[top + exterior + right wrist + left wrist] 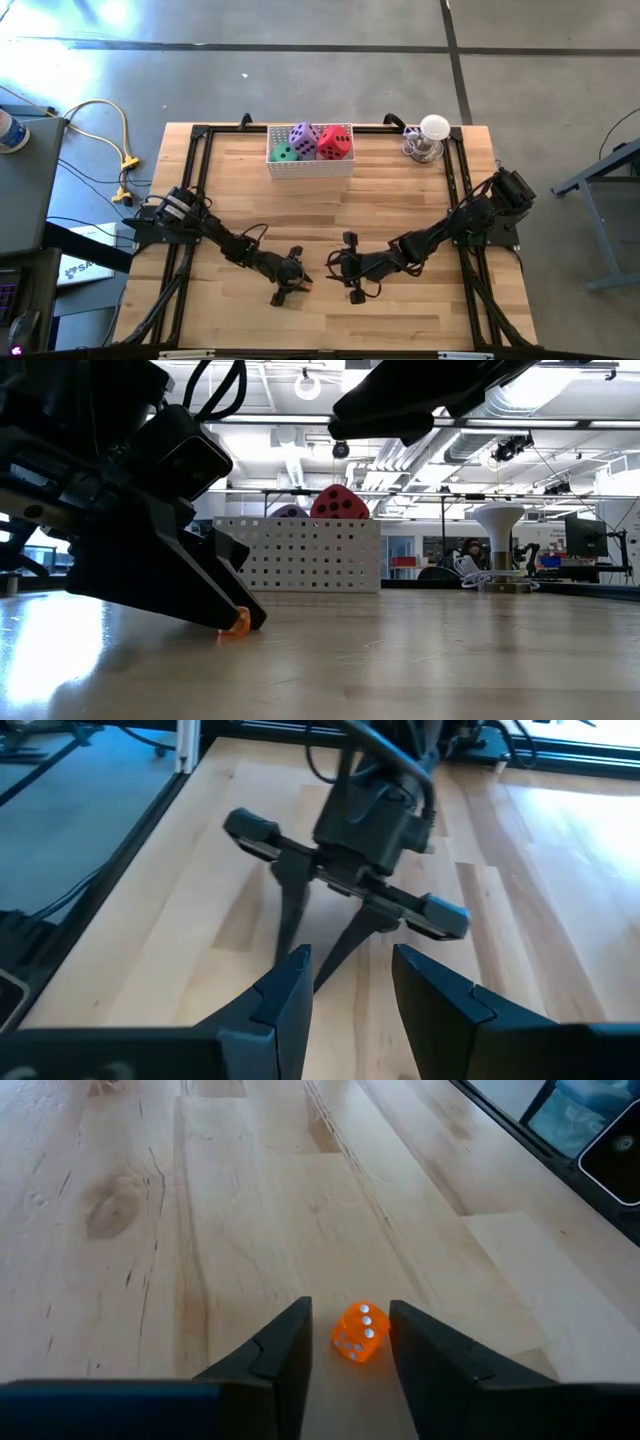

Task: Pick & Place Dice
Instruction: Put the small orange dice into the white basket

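The orange die [358,1333] lies on the counter [400,200] in the lower centre of the high view, well apart from the basket [310,168] at the upper centre. That basket holds the big dice: purple [303,135], green [285,152] and red [336,141]. A pink one cannot be made out. In the left wrist view the orange die sits directly between the two fingers of the left pincer [350,1315], near the tips and slightly closer to the finger on the picture's right. A narrow gap shows on the other side. The left pincer is released and straddles the die without gripping it. In the low view its tips rest low at the counter beside the die [235,623]. As a cube, the die has no long axis to align with. Judgement: the grasp needs only a straight closing of the fingers, with no further approach. The right pincer [335,272] hangs just right of centre, facing the left one, also released and empty. The left pincer is the nearer and the one placed to grasp.
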Robot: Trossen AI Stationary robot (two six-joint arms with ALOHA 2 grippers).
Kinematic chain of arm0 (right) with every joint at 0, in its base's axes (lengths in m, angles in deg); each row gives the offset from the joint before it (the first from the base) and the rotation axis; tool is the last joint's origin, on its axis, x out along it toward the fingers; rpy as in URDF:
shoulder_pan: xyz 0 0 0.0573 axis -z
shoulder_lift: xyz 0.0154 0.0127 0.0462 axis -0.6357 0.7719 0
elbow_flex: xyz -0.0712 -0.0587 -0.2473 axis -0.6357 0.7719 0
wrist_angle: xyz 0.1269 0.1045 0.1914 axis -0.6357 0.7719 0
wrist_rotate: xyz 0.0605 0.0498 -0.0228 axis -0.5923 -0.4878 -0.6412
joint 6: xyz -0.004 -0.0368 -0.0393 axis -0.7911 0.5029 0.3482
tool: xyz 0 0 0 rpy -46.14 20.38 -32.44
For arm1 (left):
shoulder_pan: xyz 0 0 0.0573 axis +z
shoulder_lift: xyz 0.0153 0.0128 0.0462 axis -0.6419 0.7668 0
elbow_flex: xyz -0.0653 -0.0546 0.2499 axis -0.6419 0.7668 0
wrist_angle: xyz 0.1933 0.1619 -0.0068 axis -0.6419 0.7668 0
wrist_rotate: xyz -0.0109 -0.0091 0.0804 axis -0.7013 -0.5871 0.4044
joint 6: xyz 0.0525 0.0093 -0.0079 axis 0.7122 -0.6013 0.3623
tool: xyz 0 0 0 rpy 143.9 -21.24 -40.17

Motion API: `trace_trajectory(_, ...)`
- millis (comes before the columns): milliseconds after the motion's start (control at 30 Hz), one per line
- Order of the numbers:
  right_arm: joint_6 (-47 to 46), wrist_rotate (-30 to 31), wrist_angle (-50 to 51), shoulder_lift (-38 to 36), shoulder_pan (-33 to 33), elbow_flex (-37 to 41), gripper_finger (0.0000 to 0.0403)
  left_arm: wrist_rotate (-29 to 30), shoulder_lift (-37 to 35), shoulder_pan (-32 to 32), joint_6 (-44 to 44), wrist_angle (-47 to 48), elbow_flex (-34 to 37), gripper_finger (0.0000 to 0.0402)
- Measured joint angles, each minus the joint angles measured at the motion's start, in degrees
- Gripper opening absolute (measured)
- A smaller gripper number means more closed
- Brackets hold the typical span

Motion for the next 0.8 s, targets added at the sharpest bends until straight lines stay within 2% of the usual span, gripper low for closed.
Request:
trace_trajectory(467, -1.8, -2.2, 0.0, 0.0, 0.0, 0.0, 0.0131, -0.4, -0.1, 0.7, -0.2, 0.1, 0.1, 0.0075)
trace_trajectory(633, -3.3, -4.8, 0.0, 0.0, 0.0, 0.0, 0.0131, -0.8, -3.0, 0.7, 1.6, 4.5, 0.3, 0.0045)
trace_trajectory(800, -3.5, -4.8, 0.0, 0.0, 0.0, 0.0, 0.0131, 0.5, -5.2, 0.7, 3.1, 7.0, 0.3, 0.0045)
